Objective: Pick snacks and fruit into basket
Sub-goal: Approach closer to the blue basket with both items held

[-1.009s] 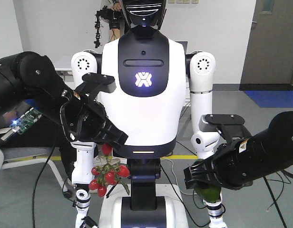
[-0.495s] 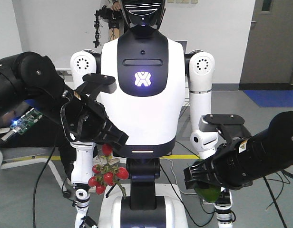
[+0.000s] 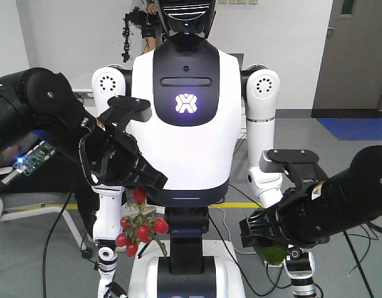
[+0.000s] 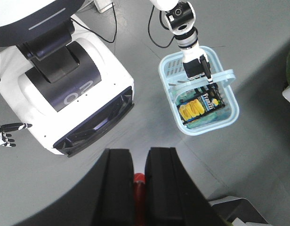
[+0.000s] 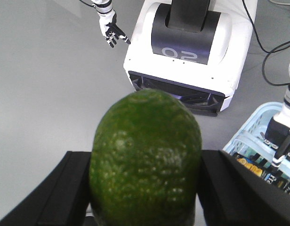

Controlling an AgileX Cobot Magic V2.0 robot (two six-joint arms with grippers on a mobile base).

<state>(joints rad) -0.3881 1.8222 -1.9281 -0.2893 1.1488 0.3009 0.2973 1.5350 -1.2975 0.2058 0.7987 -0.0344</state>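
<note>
Left gripper (image 3: 144, 180) is pinching shut on a cherry tomato cluster (image 3: 140, 228), which is dangling below it in front of the white humanoid robot (image 3: 186, 99). Right gripper (image 3: 265, 239) is clamping a green avocado (image 5: 146, 157) between its fingers (image 5: 55, 197), fruit filling the wrist view. Humanoid's hand (image 4: 196, 66) is holding the light blue basket (image 4: 229, 115) by its handle above the grey floor; a yellow-printed snack pack (image 4: 200, 106) is lying inside it.
</note>
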